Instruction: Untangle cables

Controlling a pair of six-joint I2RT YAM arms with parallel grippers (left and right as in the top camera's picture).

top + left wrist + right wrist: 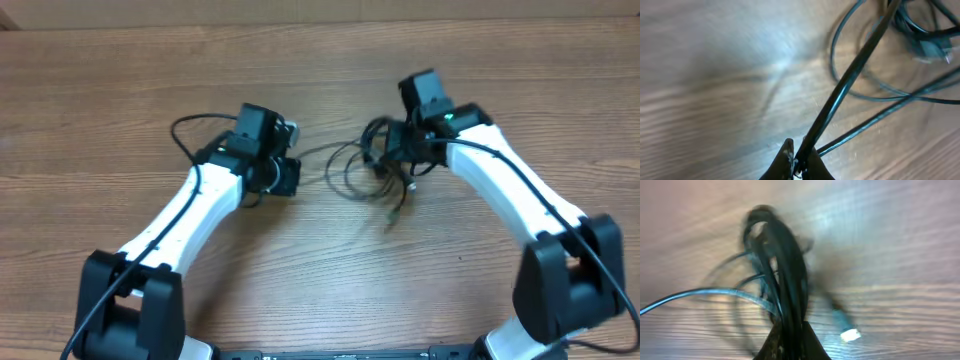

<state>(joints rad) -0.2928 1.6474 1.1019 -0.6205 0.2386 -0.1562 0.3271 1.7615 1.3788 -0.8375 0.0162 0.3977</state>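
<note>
The brown table top [320,270] is wood or wood-look laminate with straight grain lines. It looks smooth, and in both wrist views it carries a soft pale sheen rather than a mirror gloss. The thin black cables [852,75] have a smooth plastic or rubbery sheath, slightly glossy, with a narrow bluish highlight along their length. At lower right of the right wrist view, a small plug [850,335] ends in a bright, silvery, metal-looking tip; blur hides its finish. The white arm shells [180,215] are smooth, hard, lightly glossy plastic. The black joint housings [565,280] at the lower corners of the overhead view look matt.
</note>
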